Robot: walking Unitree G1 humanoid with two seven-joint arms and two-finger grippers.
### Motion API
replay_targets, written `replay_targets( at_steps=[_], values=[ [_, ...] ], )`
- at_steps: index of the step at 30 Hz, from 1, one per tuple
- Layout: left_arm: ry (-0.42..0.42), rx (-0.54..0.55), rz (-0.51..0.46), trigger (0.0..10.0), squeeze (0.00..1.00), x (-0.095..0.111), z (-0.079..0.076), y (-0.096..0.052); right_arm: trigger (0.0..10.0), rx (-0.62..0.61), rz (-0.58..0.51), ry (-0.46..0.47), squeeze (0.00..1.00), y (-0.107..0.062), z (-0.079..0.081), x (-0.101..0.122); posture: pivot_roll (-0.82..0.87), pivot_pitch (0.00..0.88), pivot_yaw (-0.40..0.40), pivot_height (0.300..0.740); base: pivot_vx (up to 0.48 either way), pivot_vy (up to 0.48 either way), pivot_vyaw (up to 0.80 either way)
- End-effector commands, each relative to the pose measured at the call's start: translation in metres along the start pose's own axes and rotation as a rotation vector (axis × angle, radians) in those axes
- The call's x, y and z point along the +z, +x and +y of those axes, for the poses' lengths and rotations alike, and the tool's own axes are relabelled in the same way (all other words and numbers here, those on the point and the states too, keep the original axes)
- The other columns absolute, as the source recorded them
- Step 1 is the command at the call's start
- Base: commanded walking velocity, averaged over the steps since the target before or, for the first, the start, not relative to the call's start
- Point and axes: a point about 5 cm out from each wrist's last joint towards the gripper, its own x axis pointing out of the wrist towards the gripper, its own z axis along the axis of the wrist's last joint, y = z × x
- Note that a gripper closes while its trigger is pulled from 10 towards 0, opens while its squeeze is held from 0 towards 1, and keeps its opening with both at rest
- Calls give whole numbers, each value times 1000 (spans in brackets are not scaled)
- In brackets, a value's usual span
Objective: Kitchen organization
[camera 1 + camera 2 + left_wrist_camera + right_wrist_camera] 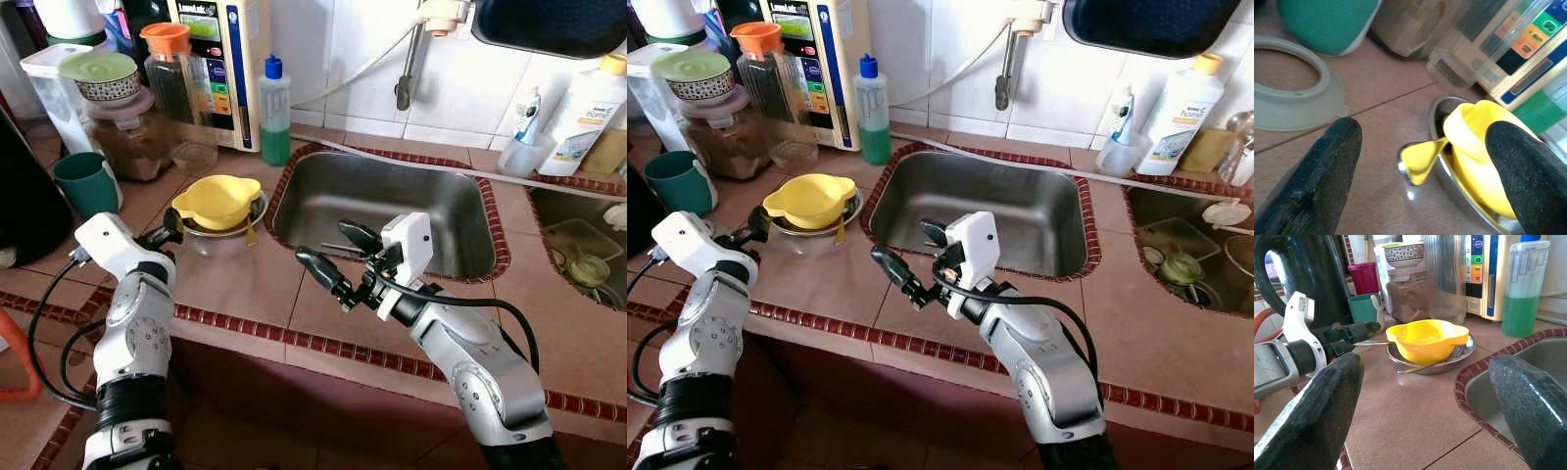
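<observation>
On the tiled surface (245,284), a yellow plastic bowl (216,200) sits in a shallow steel dish (1459,358), left of the steel sink (392,211). The right wrist view adds a fork (1442,358) in that dish. The left end effector (168,232), released, hovers just beside the bowl; the right end effector (338,257), released, hangs near the sink's near rim.

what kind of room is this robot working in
Most likely a home kitchen. A steel sink is set into a tiled counter under a wall tap, a yellow bowl sits in a metal dish beside it, and jars and a dish soap bottle line the back wall.
</observation>
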Motion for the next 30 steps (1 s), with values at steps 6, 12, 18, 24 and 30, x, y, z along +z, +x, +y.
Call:
replay_targets(
  at_steps=[6,12,18,24,30],
  values=[
    [-69,-21,-16,0,0,4,-8,9,10000,-6,-9,-3,0,1,1,2,15,45,22,740,0,0,0],
    [-158,2,-38,0,0,8,-8,14,10000,-7,-10,-1,0,2,1,2,14,47,22,740,0,0,0],
    [-202,25,-34,0,0,9,-4,16,10000,-12,-11,-1,0,2,0,2,16,49,24,740,0,0,0],
    [-232,32,-16,9608,0,7,-3,18,10000,-13,-12,1,0,2,0,2,17,49,26,740,0,0,0],
    [-236,21,0,10000,0,3,-9,18,10000,-13,-14,2,0,3,0,2,16,49,27,740,0,0,0]
  ],
)
